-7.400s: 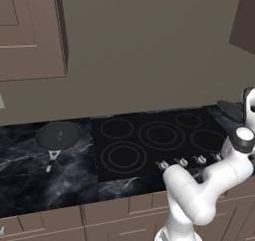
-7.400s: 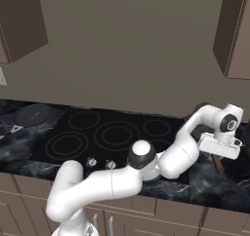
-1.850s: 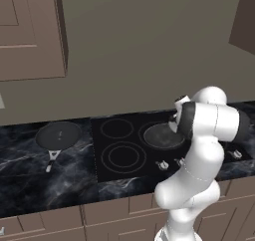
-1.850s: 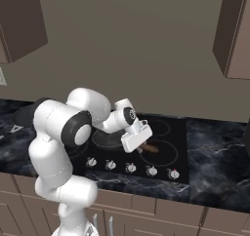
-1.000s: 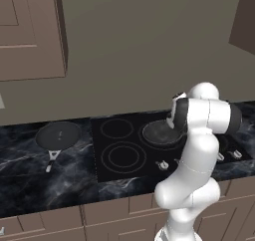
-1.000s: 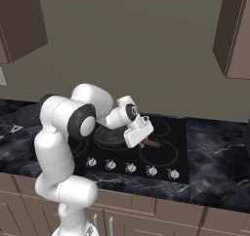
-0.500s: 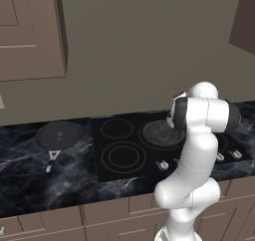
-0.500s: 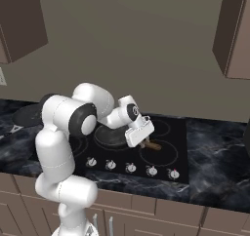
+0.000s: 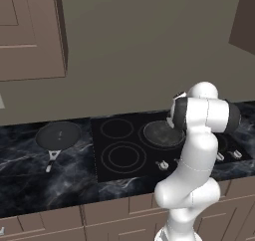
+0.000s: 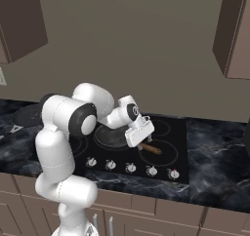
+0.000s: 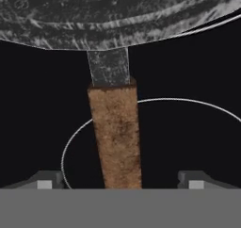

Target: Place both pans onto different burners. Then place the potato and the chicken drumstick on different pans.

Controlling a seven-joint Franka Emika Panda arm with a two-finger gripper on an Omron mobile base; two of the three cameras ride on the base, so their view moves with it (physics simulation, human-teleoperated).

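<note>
The dark grey pan point(image 9: 162, 134) lies on the middle burner of the black cooktop point(image 9: 107, 145); in the right base view the same pan point(image 10: 109, 135) points its brown wooden handle point(image 10: 150, 148) to the front right. My gripper point(image 10: 142, 141) hangs just above that handle. Seen from the hand, the handle point(image 11: 115, 137) runs between my fingertips point(image 11: 44, 183), which stand wide apart and clear of it, so the gripper point(image 11: 120, 183) is open. The black pan point(image 9: 60, 135) with its short handle rests on the marble counter to the left of the cooktop. The potato and the chicken drumstick are out of view.
Two ringed burners point(image 9: 123, 157) lie bare on the left half of the cooktop. A row of small silver knobs point(image 10: 129, 167) lines its front edge. Dark marble counter point(image 10: 215, 152) stretches to the right. Wall cabinets point(image 9: 30, 31) hang well above.
The jaws have sprung open and let go of the wooden handle. The dark grey pan stays on its burner and the arm has hardly moved.
</note>
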